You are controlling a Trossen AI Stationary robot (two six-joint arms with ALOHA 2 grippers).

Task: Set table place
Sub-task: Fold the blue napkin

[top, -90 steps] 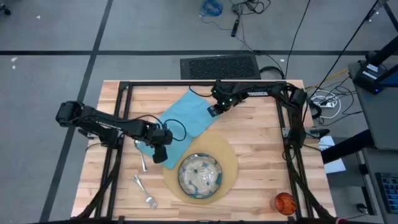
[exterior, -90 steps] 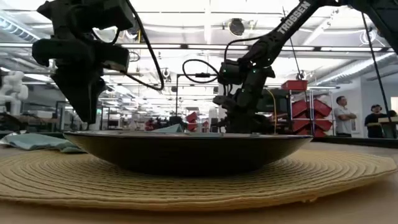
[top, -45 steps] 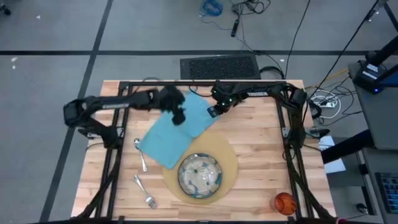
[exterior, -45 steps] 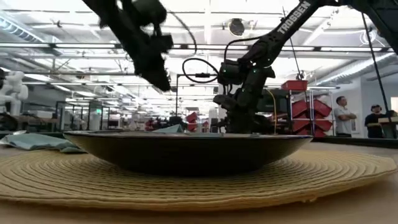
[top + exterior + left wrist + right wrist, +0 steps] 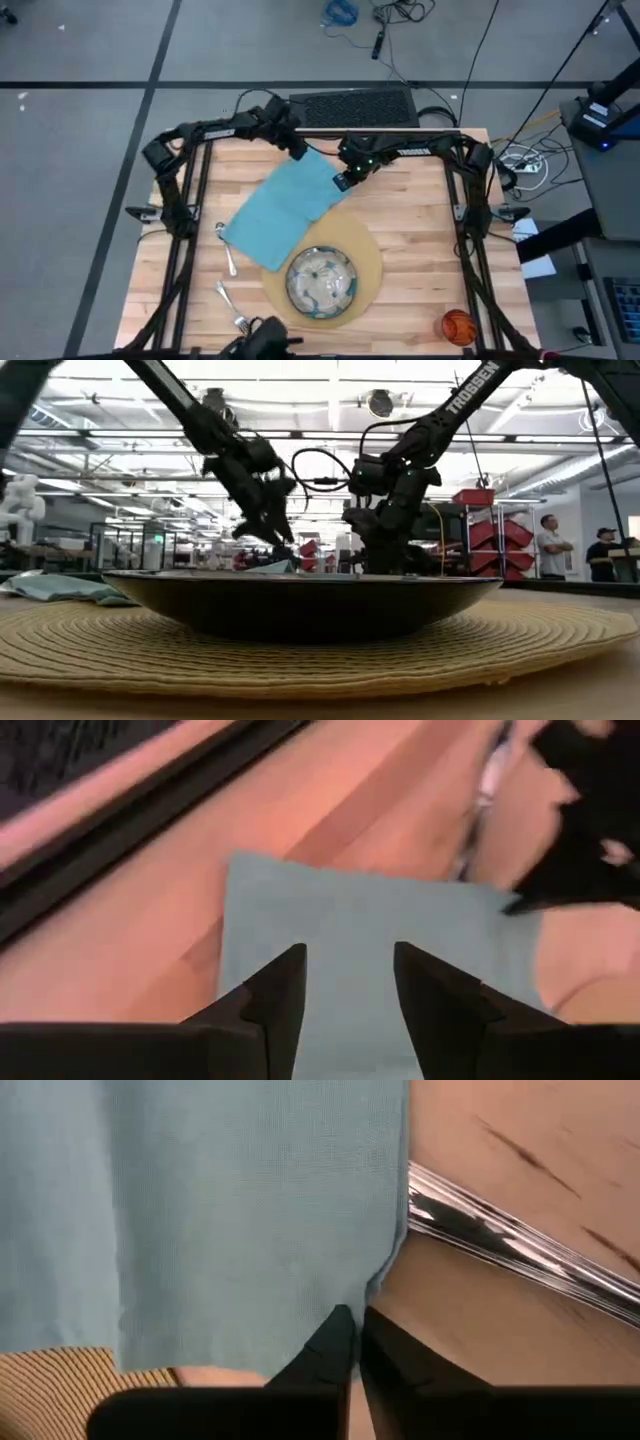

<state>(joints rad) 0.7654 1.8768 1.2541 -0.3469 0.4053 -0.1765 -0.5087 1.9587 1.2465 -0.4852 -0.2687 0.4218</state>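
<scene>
Swung away from the placemat (image 5: 368,262) since a second ago: left gripper (image 5: 297,148) now over the far corner of the napkin (image 5: 283,204), close to the counter's (image 5: 420,240) back edge, fingers (image 5: 276,992) parted and empty above the teal cloth. Right gripper (image 5: 342,180) unmoved at the napkin's right-hand corner, low against the counter, pinched onto the cloth edge; knife (image 5: 520,1252) lying just beside that corner. Open wood to the right of the placemat, apart from the orange cup (image 5: 458,326) near the front right corner. Dish (image 5: 321,282) centred on the placemat, napkin's near corner overlapping the mat's rim. Spoon (image 5: 226,248) and fork (image 5: 232,309) on bare counter toward the left front.
</scene>
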